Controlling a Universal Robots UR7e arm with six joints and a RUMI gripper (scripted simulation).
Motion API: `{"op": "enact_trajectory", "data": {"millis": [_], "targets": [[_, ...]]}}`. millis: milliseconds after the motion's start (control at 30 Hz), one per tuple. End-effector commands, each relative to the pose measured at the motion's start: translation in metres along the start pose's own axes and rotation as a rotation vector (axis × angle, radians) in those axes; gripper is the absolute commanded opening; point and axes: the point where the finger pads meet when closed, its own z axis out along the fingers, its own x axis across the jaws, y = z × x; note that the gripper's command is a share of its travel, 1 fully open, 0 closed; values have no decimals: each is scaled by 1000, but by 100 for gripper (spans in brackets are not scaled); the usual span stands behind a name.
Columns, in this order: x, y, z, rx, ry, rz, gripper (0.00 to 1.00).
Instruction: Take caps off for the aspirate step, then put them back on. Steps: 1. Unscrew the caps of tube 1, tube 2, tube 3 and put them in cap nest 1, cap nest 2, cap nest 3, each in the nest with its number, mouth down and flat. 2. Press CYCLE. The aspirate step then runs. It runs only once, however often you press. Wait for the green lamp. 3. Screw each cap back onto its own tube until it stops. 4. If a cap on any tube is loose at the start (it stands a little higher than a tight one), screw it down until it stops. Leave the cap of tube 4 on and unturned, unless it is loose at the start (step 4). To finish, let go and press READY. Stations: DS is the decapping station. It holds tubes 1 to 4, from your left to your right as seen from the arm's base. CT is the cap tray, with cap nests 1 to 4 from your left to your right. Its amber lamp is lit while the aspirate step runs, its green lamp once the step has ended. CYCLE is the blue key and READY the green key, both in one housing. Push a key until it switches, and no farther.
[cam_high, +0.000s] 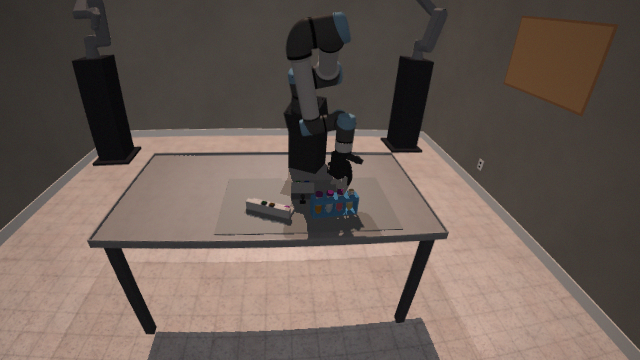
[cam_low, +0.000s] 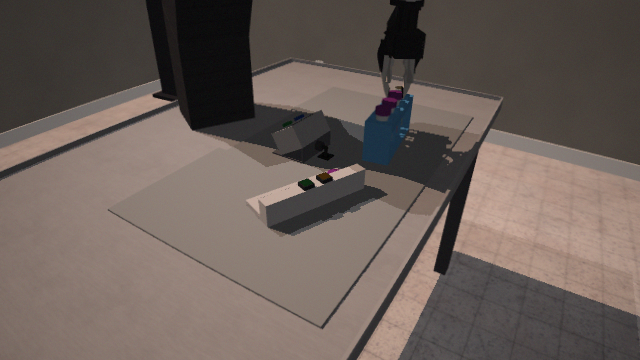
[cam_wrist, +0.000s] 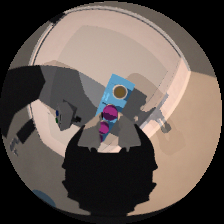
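Note:
The blue decapping station holds four tubes. Tube 1 is uncapped, with an open mouth. My gripper points down and is shut on the magenta cap of tube 2, which sits at its tube. The cap of tube 3 and the darker cap of tube 4 are on their tubes. A magenta cap lies in the cap tray at nest 1. Whether it is flat is too small to tell.
The tray's green lamp and amber lamp look dark. The grey key housing stands nearer the arm base, with the blue key and green key on top.

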Motion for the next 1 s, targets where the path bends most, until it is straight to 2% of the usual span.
{"op": "enact_trajectory", "data": {"millis": [0,100,133,533,667,700,733,800,900,933,967], "targets": [[0,0,0,6,6,-84,0],[0,0,0,6,6,-84,0],[0,0,0,6,6,-84,35],[0,0,0,6,6,-84,35],[0,0,0,7,5,249,35],[0,0,0,7,5,249,35],[0,0,0,7,5,332,35],[0,0,0,7,5,332,35],[0,0,0,8,4,578,35],[0,0,0,8,4,582,35],[0,0,0,8,4,666,35]]}}
